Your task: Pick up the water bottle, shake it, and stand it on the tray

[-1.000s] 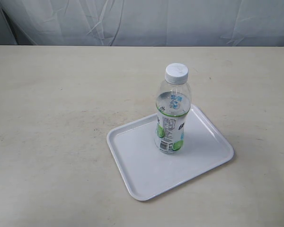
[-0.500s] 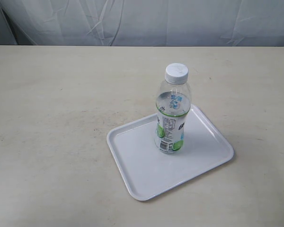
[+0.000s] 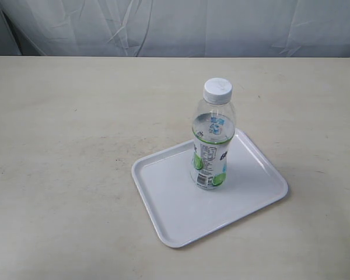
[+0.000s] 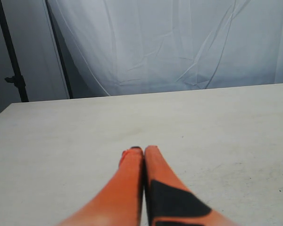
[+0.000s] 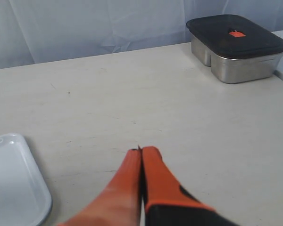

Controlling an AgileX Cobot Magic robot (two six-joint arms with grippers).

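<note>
Water bottle (image 3: 212, 143), clear plastic, stands upright on flat white tray (image 3: 175, 216).

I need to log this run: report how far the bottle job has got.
Looks finished. Done: the water bottle stands upright on the tray, cap on. In hand: nothing; the left gripper and right gripper are both shut and empty. Left: nothing visible, though the shaking cannot be checked here.

I see open table (image 3: 64, 146) left, right, near and far of tray (image 3: 175, 216); free passage on every side. Only tall obstacle: water bottle (image 3: 212, 140), upright near tray middle. Tray rim low. Lidded metal box (image 5: 236, 49) in right wrist view, well apart from tray.
</note>
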